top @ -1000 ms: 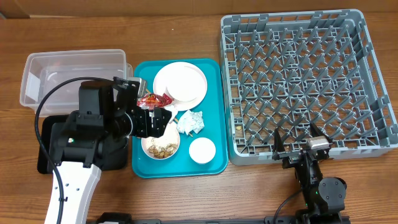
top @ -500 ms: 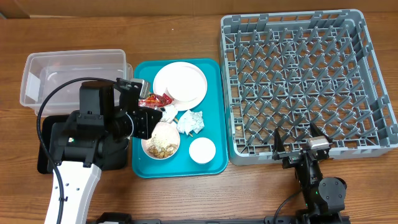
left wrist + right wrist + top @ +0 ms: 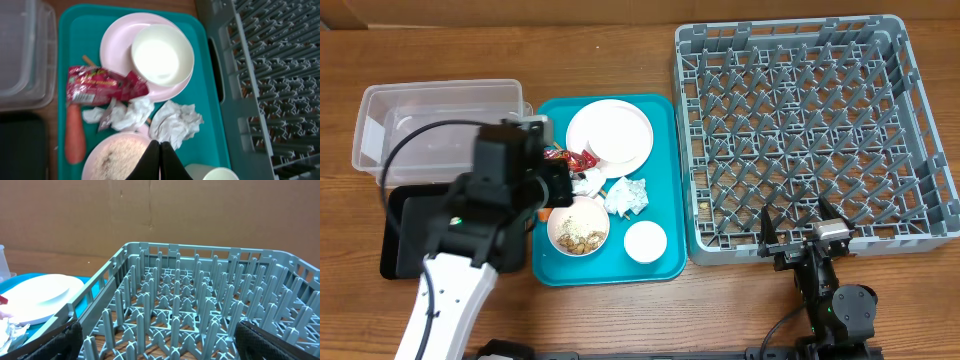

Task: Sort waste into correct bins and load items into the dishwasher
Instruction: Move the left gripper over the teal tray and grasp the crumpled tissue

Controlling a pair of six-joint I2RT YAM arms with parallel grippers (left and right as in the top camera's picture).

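- Red snack wrapper (image 3: 105, 85) lies on the teal tray (image 3: 660, 190), its right end lapping the near edge of the pink plate (image 3: 117, 45).
- Just below it sit two paper wads (image 3: 175, 122), side by side, and the carrot (image 3: 74, 135) lies lengthwise along the tray's left side.
- Now the left claw (image 3: 160, 145): it's closed, fingers pressed tip to tip, hanging over the tray between the larger wad and the rim of the rice bowl (image 3: 120, 160). I can't tell whether it touches either.
- From overhead, that bowl holds rice with tan nut scraps on top.
- On the plate's right side sits the white bowl (image 3: 162, 52), and the cup (image 3: 645, 242) stands in the tray's near right corner.
- Off to the left on the counter (image 3: 620, 60) is the clear tub (image 3: 420, 110), with the black tray (image 3: 395, 235) in front of it, partly under the left arm.
- Over on the right, the dish rack (image 3: 800, 120) sits just beside the teal tray.
- And the right claw (image 3: 157, 330) is spread wide at the rack's near edge, gripping nothing.
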